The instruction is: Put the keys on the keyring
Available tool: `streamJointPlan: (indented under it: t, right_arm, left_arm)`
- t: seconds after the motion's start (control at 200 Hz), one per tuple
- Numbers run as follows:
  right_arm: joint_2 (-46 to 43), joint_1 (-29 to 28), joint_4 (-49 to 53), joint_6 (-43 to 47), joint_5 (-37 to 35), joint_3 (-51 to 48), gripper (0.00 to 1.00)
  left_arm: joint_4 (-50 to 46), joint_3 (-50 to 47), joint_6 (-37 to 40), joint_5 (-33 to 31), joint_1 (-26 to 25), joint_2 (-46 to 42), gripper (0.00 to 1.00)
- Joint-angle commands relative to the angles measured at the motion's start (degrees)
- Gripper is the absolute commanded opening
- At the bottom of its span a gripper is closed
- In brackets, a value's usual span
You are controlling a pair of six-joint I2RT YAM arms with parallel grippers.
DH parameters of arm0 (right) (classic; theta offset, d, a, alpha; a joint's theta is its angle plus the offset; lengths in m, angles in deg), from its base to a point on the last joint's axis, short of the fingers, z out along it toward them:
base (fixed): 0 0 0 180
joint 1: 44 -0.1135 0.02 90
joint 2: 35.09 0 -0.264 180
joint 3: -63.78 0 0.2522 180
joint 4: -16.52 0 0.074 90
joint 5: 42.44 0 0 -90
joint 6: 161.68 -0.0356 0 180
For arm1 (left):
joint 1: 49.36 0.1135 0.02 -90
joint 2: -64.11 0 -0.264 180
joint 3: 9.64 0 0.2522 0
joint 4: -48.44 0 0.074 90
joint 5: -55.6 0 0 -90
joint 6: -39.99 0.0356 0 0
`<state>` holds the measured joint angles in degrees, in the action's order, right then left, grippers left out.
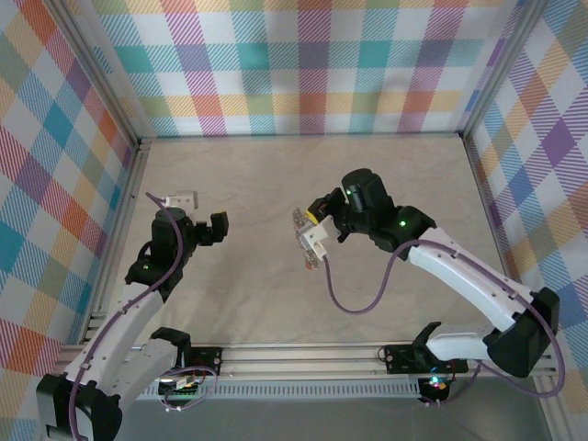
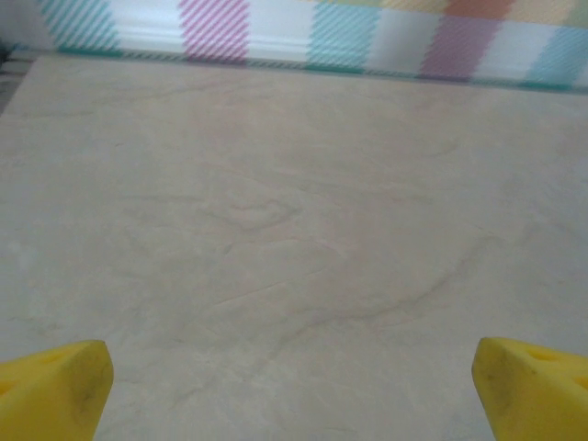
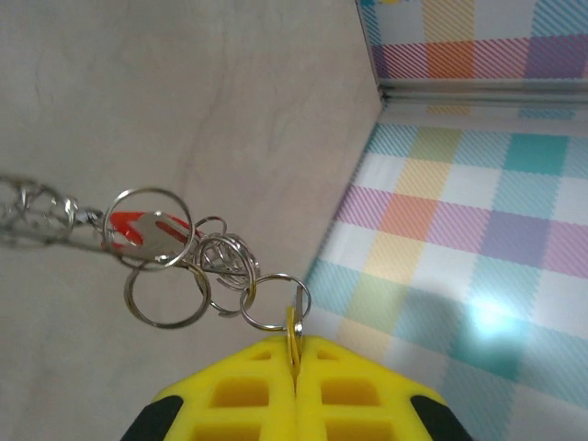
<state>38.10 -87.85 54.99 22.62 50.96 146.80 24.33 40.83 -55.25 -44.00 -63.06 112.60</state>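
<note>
The keyring (image 3: 37, 209) is a thin silvery loop at the far end of a loose chain of small split rings (image 3: 165, 294). A red key (image 3: 138, 228) lies among those rings. The whole bunch (image 1: 303, 241) hangs above the table (image 1: 248, 294), about mid-table and just left of the right arm (image 1: 459, 266).

The right jaws are shut on a thin yellow sliver joined to the last ring of the chain. Whether it is a key head cannot be told.

The bunch is probably very light. Each ring is stiff, but the links are free, so the chain will likely swing and twist whenever it is moved. The smooth wire looks slippery and offers little to grip. A flat pinch across a ring's rim or a key's plastic head seems the surest hold, and the free keyring end would need its own steadying grip.

The left jaws stand wide and empty over bare table at the left, well apart from the bunch. The plaid wall (image 3: 478, 202) rises well away from the held end.
</note>
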Motion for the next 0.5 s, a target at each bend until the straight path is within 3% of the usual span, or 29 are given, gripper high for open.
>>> streamJointPlan:
  t: [0.0, 0.19, 0.495]
  right_arm:
    - [3.02, -0.26, -3.43, -13.53, 5.79, 4.91, 0.0]
    - [8.99, -2.87, -6.32, -26.26, 7.5, 8.4, 0.0]
    - [17.58, -5.93, -9.17, -40.59, 11.92, 12.33, 0.0]
  left_arm:
    - [0.49, -2.23, -4.76, -8.46, 1.27, -2.72, 1.0]
    - [3.14, -4.93, -4.41, -12.39, 2.09, -6.91, 1.0]
    - [-0.37, -6.37, -8.03, -18.71, 2.44, -11.52, 1.0]
